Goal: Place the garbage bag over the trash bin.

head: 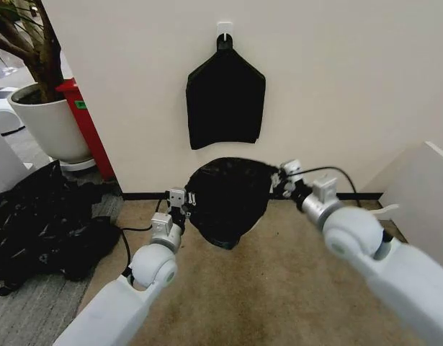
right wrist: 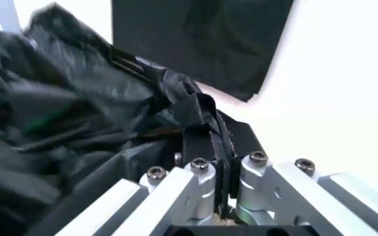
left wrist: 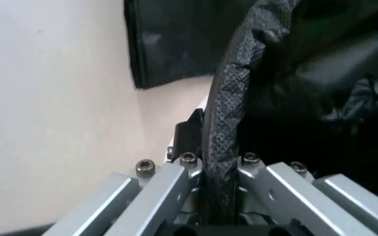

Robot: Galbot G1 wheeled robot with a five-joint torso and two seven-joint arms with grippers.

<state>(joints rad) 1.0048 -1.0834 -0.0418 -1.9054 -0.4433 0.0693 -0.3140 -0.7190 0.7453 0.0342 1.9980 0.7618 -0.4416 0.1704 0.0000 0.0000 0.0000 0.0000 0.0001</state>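
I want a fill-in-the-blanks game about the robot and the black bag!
1. The left pincer and the right pincer grip opposite edges of the garbage bag, so both are ____.
2. The bag's colour is ____.
3. The flat black bundle hangs from a hook on the ____.
4. The potted tree stands to the robot's ____.

Missing words: shut; black; wall; left

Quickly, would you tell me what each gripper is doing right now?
Left gripper: shut on the garbage bag edge.
Right gripper: shut on the garbage bag's opposite edge.
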